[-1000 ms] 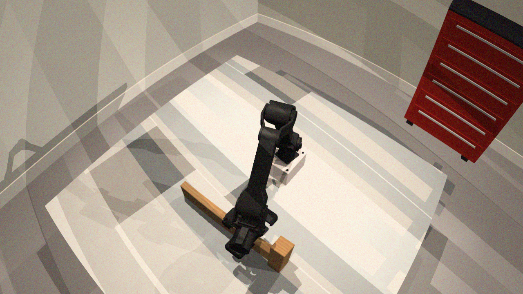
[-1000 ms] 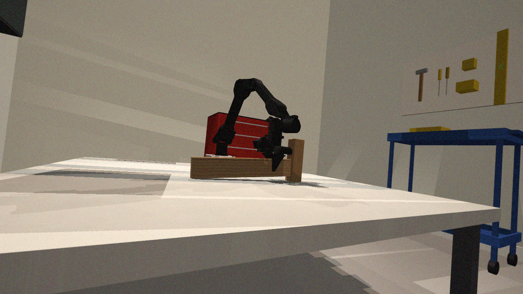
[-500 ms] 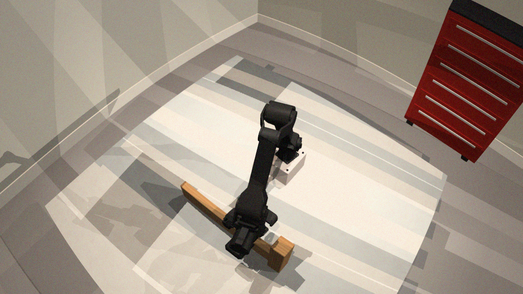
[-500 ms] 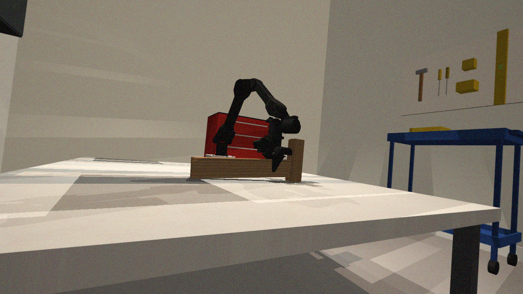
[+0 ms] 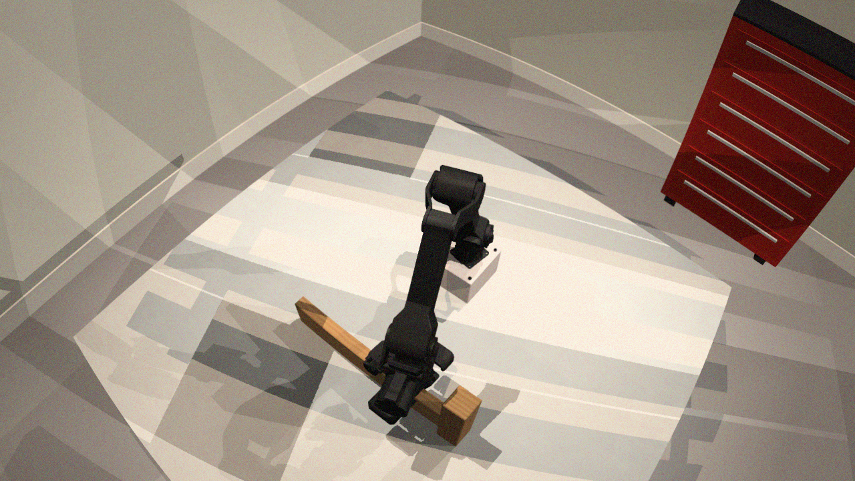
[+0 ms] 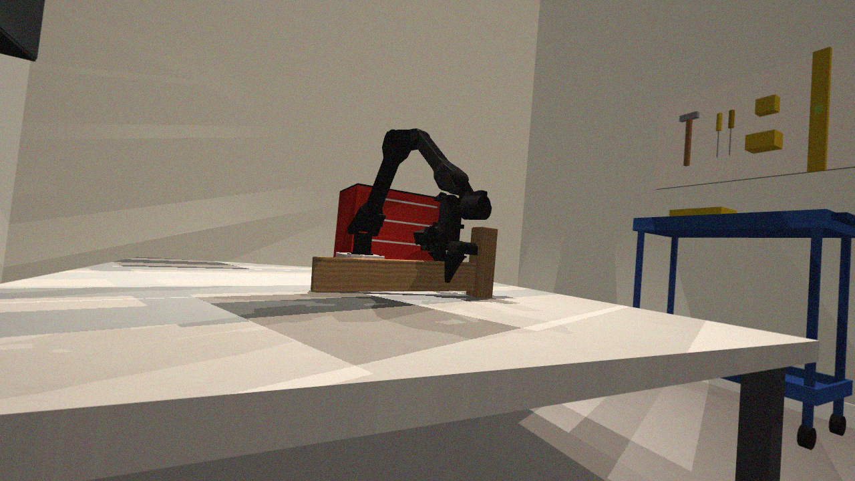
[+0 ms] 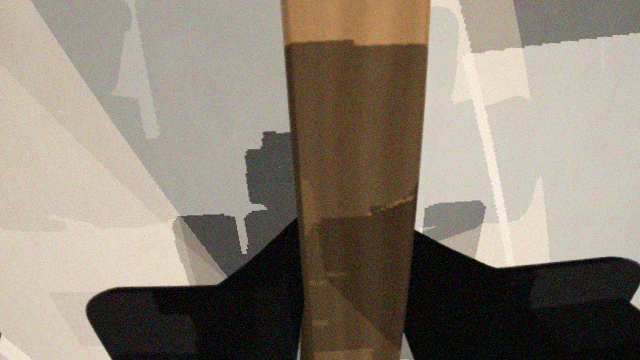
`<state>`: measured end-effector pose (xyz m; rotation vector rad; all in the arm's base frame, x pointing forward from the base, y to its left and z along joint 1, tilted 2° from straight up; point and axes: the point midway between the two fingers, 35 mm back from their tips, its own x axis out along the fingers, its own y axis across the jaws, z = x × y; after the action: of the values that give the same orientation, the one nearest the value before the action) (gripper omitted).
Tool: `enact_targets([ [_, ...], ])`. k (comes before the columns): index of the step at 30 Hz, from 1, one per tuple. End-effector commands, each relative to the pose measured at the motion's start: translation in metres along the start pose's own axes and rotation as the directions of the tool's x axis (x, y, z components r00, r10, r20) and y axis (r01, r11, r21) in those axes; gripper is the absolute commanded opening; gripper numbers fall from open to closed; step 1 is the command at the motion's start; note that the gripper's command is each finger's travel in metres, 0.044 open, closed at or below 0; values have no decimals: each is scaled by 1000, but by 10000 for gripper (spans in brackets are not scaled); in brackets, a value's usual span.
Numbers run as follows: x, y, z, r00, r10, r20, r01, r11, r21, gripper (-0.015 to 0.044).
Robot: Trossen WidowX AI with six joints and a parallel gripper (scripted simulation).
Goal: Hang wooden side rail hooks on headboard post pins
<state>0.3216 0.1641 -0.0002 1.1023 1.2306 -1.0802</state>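
The wooden side rail (image 5: 342, 338) (image 6: 382, 274) (image 7: 357, 125) stands on its long narrow edge, its far end down at the table top. Its other end meets the side of the upright wooden headboard post (image 5: 459, 417) (image 6: 484, 263), with no clear gap visible. My gripper (image 6: 452, 272) (image 7: 339, 221) is shut on the rail near the post, one finger on each side. In the top view the arm hides the fingers. The hooks, the slot and the pins are hidden in all views, so whether the hooks sit on the pins cannot be seen.
The arm's pale base block (image 5: 472, 280) is behind the rail on the white table (image 5: 568, 335) (image 6: 298, 359). A red drawer cabinet (image 5: 759, 137) and a blue cart (image 6: 735, 222) stand off the table.
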Motion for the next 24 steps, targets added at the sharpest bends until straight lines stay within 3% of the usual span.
enact_targets([
  [1,0,1,-1,1000,2,-6,-2,1000,3,0],
  [24,4,1,-1,1000,2,-6,-2,1000,3,0],
])
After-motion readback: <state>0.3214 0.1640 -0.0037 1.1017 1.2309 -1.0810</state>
